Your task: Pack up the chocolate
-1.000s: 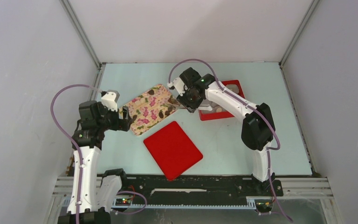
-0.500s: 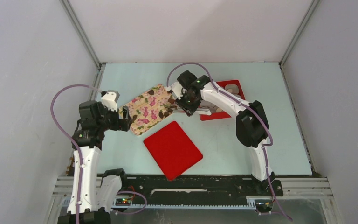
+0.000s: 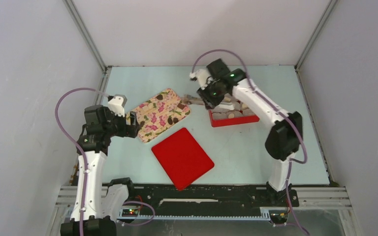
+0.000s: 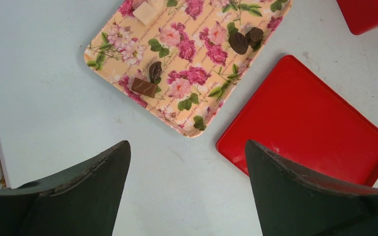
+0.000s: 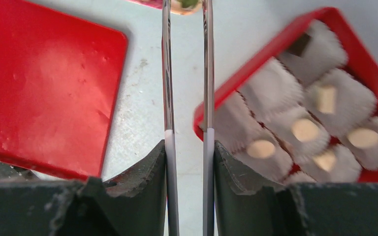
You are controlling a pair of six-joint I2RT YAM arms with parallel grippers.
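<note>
Grey walls close in the pale blue-green desk on three sides. Bare desk lies open to the right of the containers and along the far edge. A flat red rectangular lid lies toward the front. Only a narrow strip of desk separates it from the long flower-printed tray behind it. A shallow red box sits just right of the tray.

The left arm stands up from its base, bends at the elbow and points its wrist rightward at the tray's left end. The left pincer hangs above the desk there, spread wide with nothing between its fingers.

The right arm rises at the right, folds at the elbow and reaches back and leftward across the red box. The right pincer is clamped on long thin metal tweezers. Their blades run parallel with a slim gap and point toward the tray's far-right corner. The tips lie beyond the wrist view, so I cannot tell whether they pinch anything.

The small bite-size chocolate lumps are in two places. A few dark, brown and cream ones lie loose on the tray. Pale tan ones sit singly in white crinkled paper cups packed side by side in the box.
</note>
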